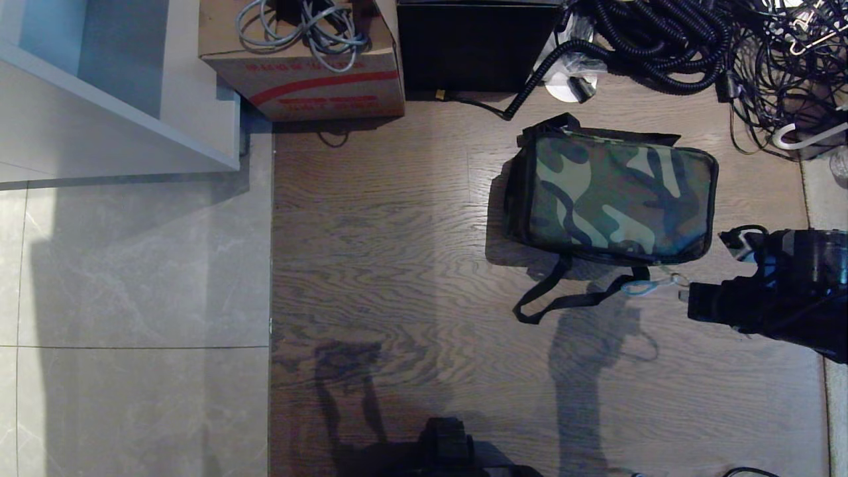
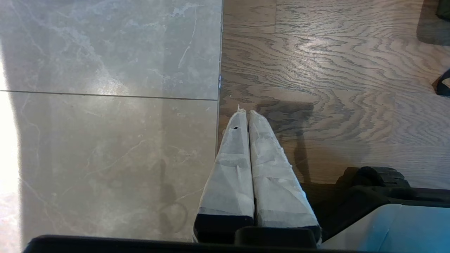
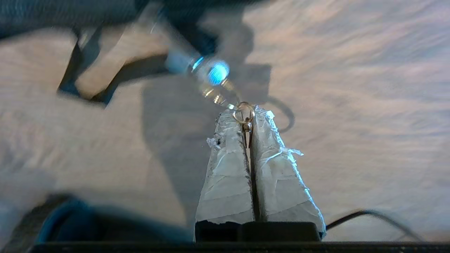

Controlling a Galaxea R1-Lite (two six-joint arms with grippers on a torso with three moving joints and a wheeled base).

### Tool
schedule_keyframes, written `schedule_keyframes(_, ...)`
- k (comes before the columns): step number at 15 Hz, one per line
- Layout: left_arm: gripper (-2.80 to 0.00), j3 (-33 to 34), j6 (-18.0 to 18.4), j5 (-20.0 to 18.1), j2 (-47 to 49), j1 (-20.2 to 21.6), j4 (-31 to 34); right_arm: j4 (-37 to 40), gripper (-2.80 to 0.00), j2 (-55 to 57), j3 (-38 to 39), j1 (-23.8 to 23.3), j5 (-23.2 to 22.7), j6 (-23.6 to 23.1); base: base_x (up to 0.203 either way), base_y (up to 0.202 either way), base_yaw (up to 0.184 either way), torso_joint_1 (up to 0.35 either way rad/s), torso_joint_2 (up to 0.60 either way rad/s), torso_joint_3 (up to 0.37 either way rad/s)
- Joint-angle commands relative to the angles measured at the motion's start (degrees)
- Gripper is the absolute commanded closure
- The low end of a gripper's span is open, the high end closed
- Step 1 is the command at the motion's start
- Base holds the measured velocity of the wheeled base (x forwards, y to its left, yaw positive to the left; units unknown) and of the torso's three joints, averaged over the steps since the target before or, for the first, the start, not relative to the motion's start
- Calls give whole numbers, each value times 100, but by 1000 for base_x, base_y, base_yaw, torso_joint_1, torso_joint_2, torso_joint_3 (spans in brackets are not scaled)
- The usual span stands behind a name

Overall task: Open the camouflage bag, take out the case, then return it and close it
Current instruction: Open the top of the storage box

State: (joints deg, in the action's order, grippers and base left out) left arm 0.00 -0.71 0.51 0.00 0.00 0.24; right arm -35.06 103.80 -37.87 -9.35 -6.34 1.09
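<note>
The camouflage bag (image 1: pixel 616 199) lies on the wooden floor with its lid down, its black strap (image 1: pixel 563 301) trailing toward me. The case is hidden. My right gripper (image 1: pixel 686 293) is just off the bag's near right corner. It is shut on the white zipper pull (image 1: pixel 646 286), whose cord stretches back to the bag. In the right wrist view the pull's metal ring (image 3: pixel 244 112) is pinched at the tips of the right gripper (image 3: pixel 248 116), and the bag (image 3: pixel 70 14) is a dark blur beyond. My left gripper (image 2: pixel 245 114) hangs parked and shut, with nothing in it, over the seam between tile and wood.
Along the back stand a red-striped cardboard box (image 1: pixel 311 79) holding cables, a plain black box (image 1: pixel 474 46) and a coiled black cable (image 1: pixel 662 33). A tangle of wires (image 1: pixel 795 66) fills the back right. A white cabinet (image 1: pixel 119 86) stands at the back left on grey tile.
</note>
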Motion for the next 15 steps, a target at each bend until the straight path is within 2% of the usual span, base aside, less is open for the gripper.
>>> schedule_keyframes(1, 0, 0, -7, 2, 0, 0, 2, -20, 0, -9, -220, -251, -7, -192, 0, 0, 0, 0, 0, 0)
schedule_keyframes(8, 0, 0, 1, 2, 0, 0, 2, 70, 0, 252, -742, -763, -33, -817, 0, 0, 0, 0, 0, 0)
schedule_keyframes(11, 0, 0, 1, 2, 0, 0, 2, 454, 0, 311, -895, -1001, -25, -1190, 0, 0, 0, 0, 0, 0)
schedule_keyframes(15, 0, 0, 1, 2, 0, 0, 2, 649, 0, 547, -1226, -1245, -22, -1279, 0, 0, 0, 0, 0, 0)
